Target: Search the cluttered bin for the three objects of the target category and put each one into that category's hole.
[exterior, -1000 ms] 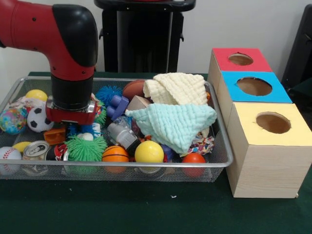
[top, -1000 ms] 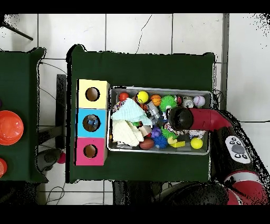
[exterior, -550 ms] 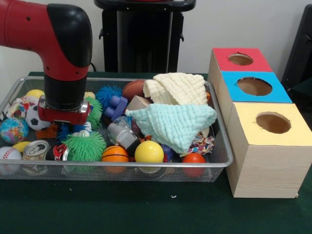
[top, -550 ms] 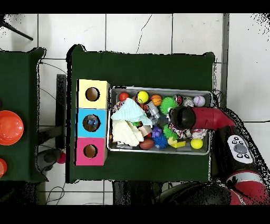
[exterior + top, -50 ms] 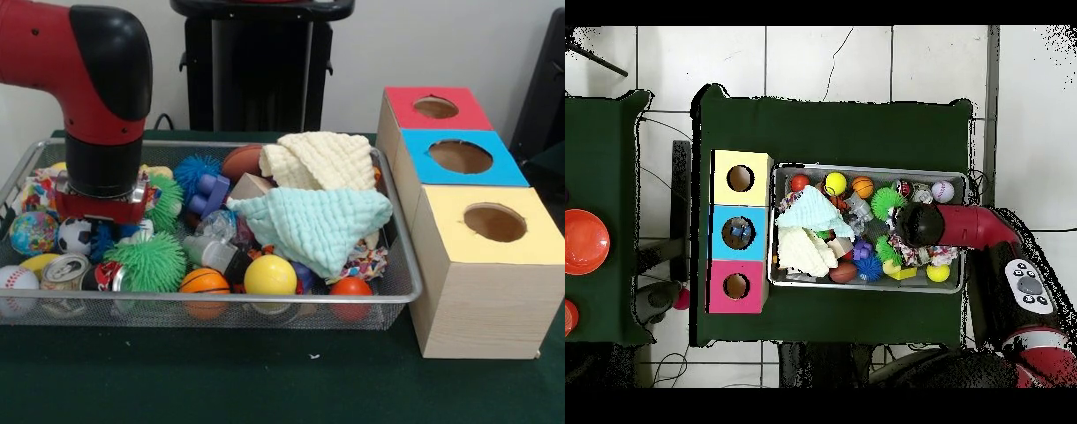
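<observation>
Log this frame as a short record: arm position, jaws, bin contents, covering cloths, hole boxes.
arm: wrist low over the bin's left end in the front view
jaws: hidden among the toys, state not readable
bin: wire mesh bin crowded with balls, spiky toys and a can
front row: baseball, green spiky ball, basketball, yellow ball, red ball
cloths: mint cloth and cream cloth draped over the right half
boxes: red box, blue box, yellow box, one round hole each
blue hole: something inside in the overhead view
</observation>
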Controlling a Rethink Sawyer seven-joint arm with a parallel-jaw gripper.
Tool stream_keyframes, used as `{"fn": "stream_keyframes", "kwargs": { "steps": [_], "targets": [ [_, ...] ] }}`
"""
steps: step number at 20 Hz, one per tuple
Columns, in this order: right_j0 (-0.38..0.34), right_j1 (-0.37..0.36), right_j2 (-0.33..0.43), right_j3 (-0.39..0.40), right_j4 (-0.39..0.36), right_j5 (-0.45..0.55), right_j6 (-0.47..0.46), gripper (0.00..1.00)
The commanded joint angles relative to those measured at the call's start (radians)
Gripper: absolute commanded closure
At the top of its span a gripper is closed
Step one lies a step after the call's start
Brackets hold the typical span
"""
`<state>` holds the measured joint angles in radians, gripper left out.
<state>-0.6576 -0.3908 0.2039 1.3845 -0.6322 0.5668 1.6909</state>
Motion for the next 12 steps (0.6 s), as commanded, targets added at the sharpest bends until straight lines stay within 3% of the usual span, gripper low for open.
{"fn": "stream_keyframes", "kwargs": {
  "steps": [1, 8, 12],
  "targets": [
    [-0.087, -0.026, -0.002, -0.013, -0.123, 0.159, -0.376, 1.00],
    [-0.126, -0.063, 0.003, 0.029, -0.127, 0.176, -0.375, 1.00],
    [-0.157, -0.066, 0.043, 0.073, -0.114, 0.099, -0.327, 1.00]
  ]
}}
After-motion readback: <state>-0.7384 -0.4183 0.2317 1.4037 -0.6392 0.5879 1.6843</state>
